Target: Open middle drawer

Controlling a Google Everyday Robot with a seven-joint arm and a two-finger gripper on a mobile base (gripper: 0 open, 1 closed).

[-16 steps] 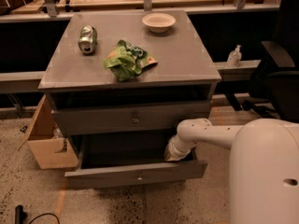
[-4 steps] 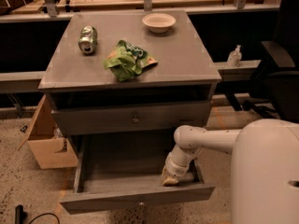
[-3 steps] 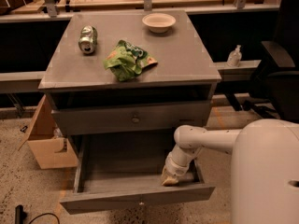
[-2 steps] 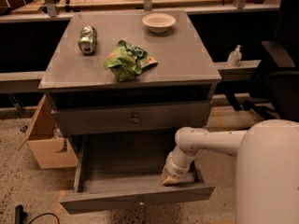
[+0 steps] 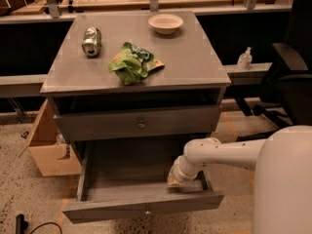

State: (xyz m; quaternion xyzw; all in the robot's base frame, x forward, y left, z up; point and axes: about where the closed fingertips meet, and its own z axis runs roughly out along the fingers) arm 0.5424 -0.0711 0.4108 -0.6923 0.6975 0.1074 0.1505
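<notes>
The middle drawer (image 5: 112, 210) of the grey cabinet (image 5: 195, 62) stands pulled far out toward me, its inside bare and its small knob (image 5: 146, 211) at the centre of the front. My gripper (image 5: 176, 179), on the white arm (image 5: 219, 152), reaches down inside the drawer at its right front corner, right behind the front panel. The taller top drawer (image 5: 141, 125) above it is closed. The lowest drawer is hidden under the open one.
On the cabinet top lie a metal can (image 5: 91, 34), a green crumpled bag (image 5: 131, 62) and a pale bowl (image 5: 165, 22). A cardboard box (image 5: 48, 147) stands on the floor at left. A black chair (image 5: 290, 77) and a small bottle (image 5: 245, 58) are at right.
Since the earliest frame the middle drawer has come out much further, with my gripper moving toward me along with it. Over the last second the drawer has stayed still, while my gripper has moved back a little from the front panel.
</notes>
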